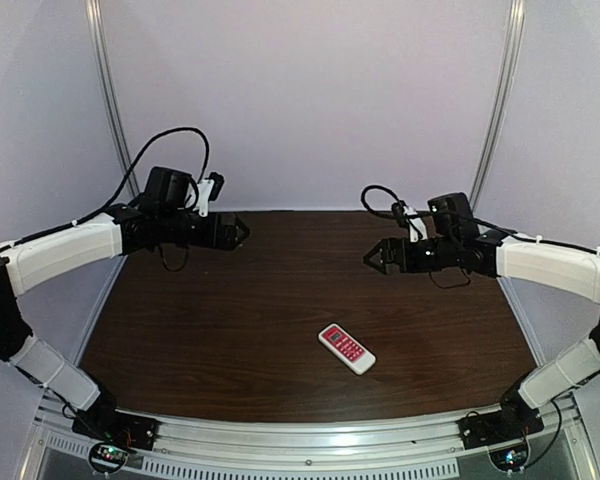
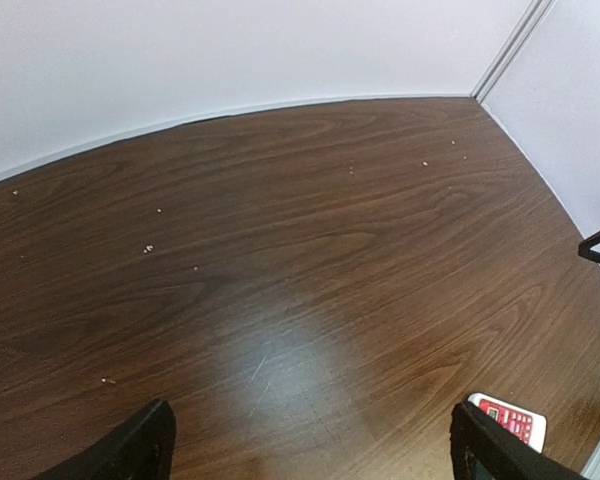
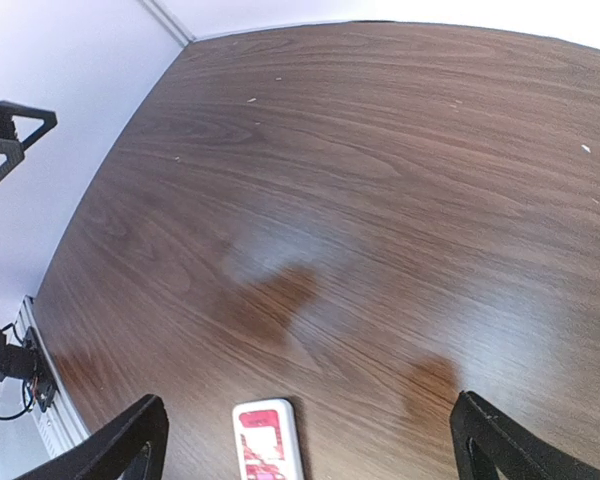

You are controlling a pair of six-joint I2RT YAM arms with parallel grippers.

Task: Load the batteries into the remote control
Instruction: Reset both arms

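Remote control (image 1: 347, 349) lies button-side up at five o'clock on the table (image 1: 230, 300), batteries unseen, probably loaded, so left gripper (image 1: 242, 231) at ten and right gripper (image 1: 372, 256) at two hover wide open, empty.

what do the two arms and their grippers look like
Both arms match: the left arm and right arm have white shells on the long links with black joints and black bases. Loose black cables loop over each wrist. The left gripper and right gripper are black, with two angular fingers.
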